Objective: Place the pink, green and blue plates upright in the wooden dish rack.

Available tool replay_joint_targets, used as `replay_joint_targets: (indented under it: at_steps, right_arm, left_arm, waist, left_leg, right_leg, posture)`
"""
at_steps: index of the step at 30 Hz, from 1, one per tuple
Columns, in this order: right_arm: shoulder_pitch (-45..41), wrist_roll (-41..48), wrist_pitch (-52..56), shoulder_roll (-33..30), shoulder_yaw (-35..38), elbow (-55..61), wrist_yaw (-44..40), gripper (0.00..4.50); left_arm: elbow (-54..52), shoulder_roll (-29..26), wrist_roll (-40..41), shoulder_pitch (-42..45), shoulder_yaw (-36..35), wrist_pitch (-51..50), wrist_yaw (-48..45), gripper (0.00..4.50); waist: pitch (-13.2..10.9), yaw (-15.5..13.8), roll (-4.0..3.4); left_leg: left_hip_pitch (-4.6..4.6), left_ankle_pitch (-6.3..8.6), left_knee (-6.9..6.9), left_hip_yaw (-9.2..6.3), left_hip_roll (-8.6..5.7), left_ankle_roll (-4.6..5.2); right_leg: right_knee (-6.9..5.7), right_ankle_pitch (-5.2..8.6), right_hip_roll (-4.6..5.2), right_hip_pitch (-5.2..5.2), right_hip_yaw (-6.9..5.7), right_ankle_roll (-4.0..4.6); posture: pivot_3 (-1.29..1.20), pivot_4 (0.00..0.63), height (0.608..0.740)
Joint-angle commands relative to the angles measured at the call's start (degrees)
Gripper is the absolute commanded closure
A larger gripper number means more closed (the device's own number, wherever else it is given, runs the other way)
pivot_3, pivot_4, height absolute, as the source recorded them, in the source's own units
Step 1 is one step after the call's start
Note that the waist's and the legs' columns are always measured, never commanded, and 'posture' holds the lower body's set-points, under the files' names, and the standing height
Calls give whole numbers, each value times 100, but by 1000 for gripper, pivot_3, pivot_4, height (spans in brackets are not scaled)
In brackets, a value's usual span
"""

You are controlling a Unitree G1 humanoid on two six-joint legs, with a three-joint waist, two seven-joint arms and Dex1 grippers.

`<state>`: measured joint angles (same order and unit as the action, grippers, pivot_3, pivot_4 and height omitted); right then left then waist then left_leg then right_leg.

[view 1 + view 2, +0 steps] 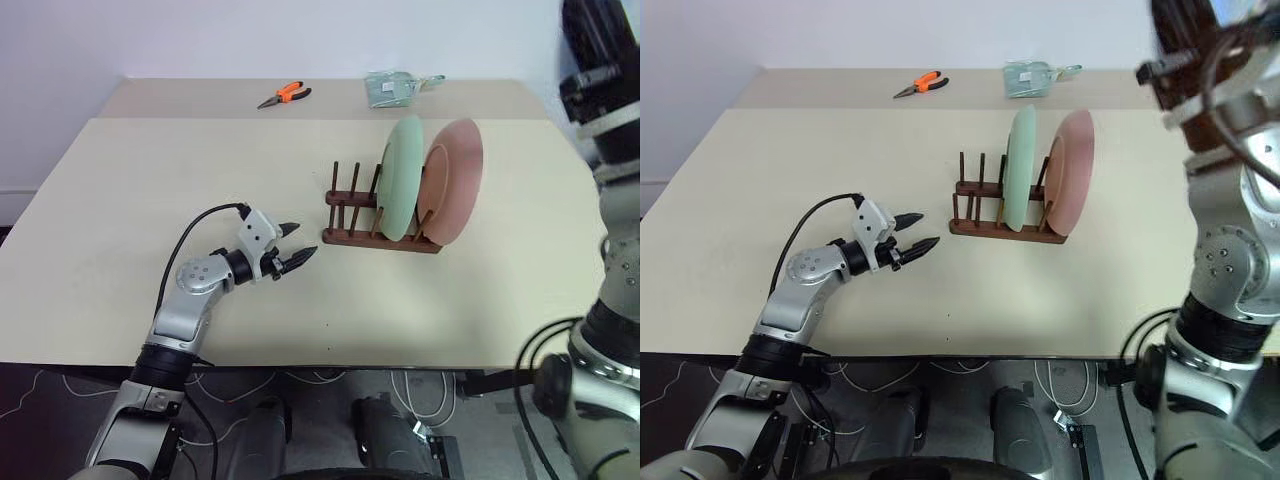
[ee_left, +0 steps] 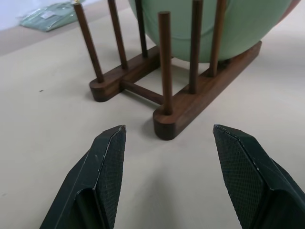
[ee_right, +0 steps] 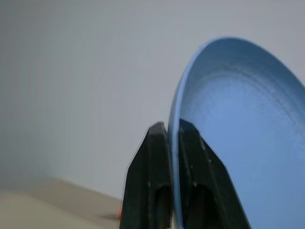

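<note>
Two plates are seen standing upright in the rack [image 1: 382, 236] at the centre right of the head views: one green plate [image 1: 403, 176] and, just behind it toward the right, one pink plate [image 1: 455, 180]. Three pairs of pegs at the rack's left end are left unfilled. The third plate, the blue plate [image 3: 238, 138], is pinched by its rim between the two black fingers of the right gripper [image 3: 172, 143], which is clamped tight on it and raised against a pale wall. The left gripper [image 1: 292, 252] is held low over the table [image 1: 120, 200] at the lower left of the frame, its two fingers spread apart and empty, pointed at the rack's near end. Along the table's far edge, at the top of the frame, one pair of orange-handled pliers [image 1: 284, 95] and one green packet [image 1: 392, 88] are laid well apart from the rack.
</note>
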<state>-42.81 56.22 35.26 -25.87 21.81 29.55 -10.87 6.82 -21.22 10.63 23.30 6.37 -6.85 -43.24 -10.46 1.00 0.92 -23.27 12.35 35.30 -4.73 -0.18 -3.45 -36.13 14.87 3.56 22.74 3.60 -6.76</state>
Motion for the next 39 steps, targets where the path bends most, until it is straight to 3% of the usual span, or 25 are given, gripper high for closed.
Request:
replay_joint_targets:
  at_steps: [1, 5, 8, 13, 26, 27, 29, 34, 39]
  right_arm:
    - [-77, 1805, 302, 527, -441, 458, 692, 4466]
    - [142, 2251, 181, 1334, -1009, 409, 1573, 4466]
    - [563, 1900, 82, 2042, -1506, 111, 2258, 4466]
    - [913, 1121, 104, 2312, -2060, -115, 2430, 4466]
    - [774, 689, 153, 2459, -1859, -703, 2633, 4466]
    - [705, 674, 156, 2460, -1821, -798, 2629, 3971]
    - [547, 583, 164, 2415, -1750, -964, 2604, 3527]
    - [172, 60, 156, 2157, -1735, -1170, 2459, 1006]
    - [-86, -665, 130, 1727, -1920, -1185, 1980, 1006]
  left_arm:
    - [-104, -9, 5, 47, -107, 116, 53, 1510]
    - [-97, -28, -4, 27, -138, 128, 73, 1510]
    - [-94, -58, -20, 0, -153, 151, 91, 1510]
    - [-172, -105, 12, -51, -173, 139, 92, 1510]
    - [-219, -130, 79, -82, -167, 131, 7, 1510]
    - [-214, -127, 81, -78, -167, 133, -1, 1510]
    - [-214, -118, 78, -74, -158, 137, -17, 1510]
    - [-297, -102, 126, -117, -172, 113, -51, 1510]
    - [-367, -91, 131, -167, -170, 78, -43, 1510]
  waist:
    - [0, 2, -1]
    - [1, 2, 0]
    - [5, 13, 4]
    - [4, 19, 2]
    - [4, 22, 1]
    - [4, 23, 1]
    - [4, 23, 1]
    - [3, 22, 0]
    - [3, 21, 0]
  left_leg:
    - [0, 0, 0, 0, 0, 0]
    - [-2, 0, 2, 0, -1, 0]
    - [-3, 0, 1, 0, -1, 0]
    - [-6, 0, 0, 4, -1, 0]
    - [-5, 0, -3, 3, 0, 0]
    - [-5, 0, -3, 4, 0, 0]
    - [-5, 0, -3, 4, 0, 0]
    - [-7, 0, -4, 5, 0, 0]
    - [-9, 0, -5, 5, 0, 0]
  right_leg:
    - [0, 0, 1, 0, 0, 1]
    - [-1, 0, 1, 3, -1, 2]
    - [-1, 0, 1, 5, -1, 2]
    - [-4, 0, -1, 15, 0, 3]
    - [-4, 0, -3, 17, 0, 3]
    - [-4, 0, -3, 17, 0, 3]
    - [-4, 0, -4, 18, 0, 3]
    - [-3, 0, -3, 21, 0, 2]
    - [-2, 0, -3, 23, 0, 3]
  posture:
    - [0, 150, 740]
    - [0, 150, 740]
    - [0, 150, 740]
    - [0, 150, 740]
    - [0, 150, 740]
    - [0, 150, 740]
    - [0, 150, 740]
    - [0, 150, 740]
    - [0, 150, 740]
